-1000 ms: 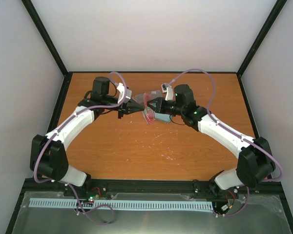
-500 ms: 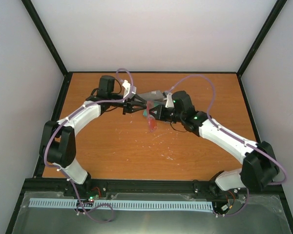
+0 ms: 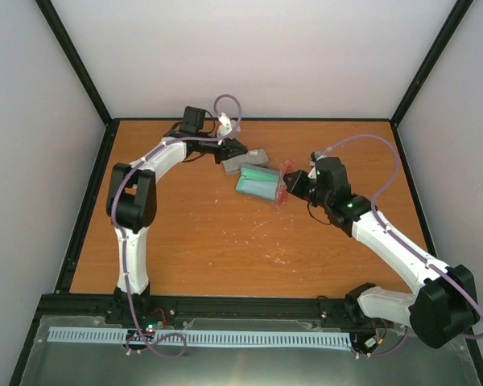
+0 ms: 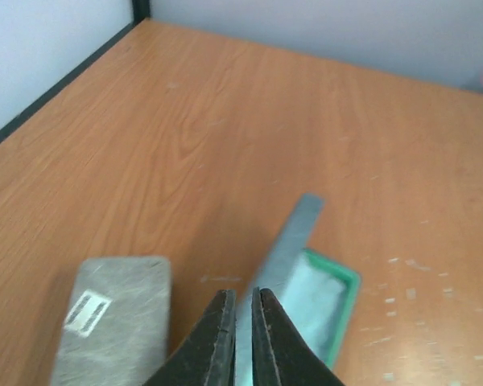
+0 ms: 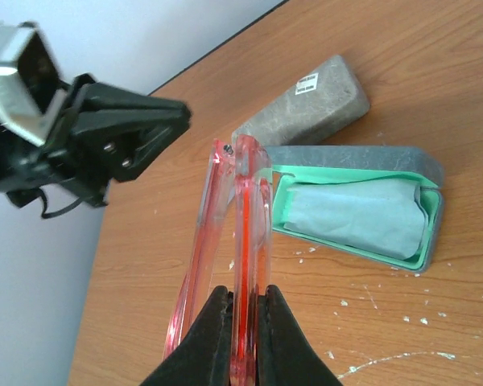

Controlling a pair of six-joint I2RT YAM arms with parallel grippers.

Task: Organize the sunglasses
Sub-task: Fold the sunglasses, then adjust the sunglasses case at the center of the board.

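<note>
Right wrist view is showing the right gripper (image 5: 241, 310) pinching the folded pink sunglasses (image 5: 240, 209) to the left of the open mint-lined case (image 3: 256, 183). The left gripper (image 4: 243, 301), jaws nearly together and empty, is hovering by the closed grey case (image 3: 245, 159).

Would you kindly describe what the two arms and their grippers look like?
The left arm and right arm have white links joined by bulky black joints, with a lilac cable looping along each. A green light glows on the right one. The left gripper and right gripper have black, tapering jaws.
</note>
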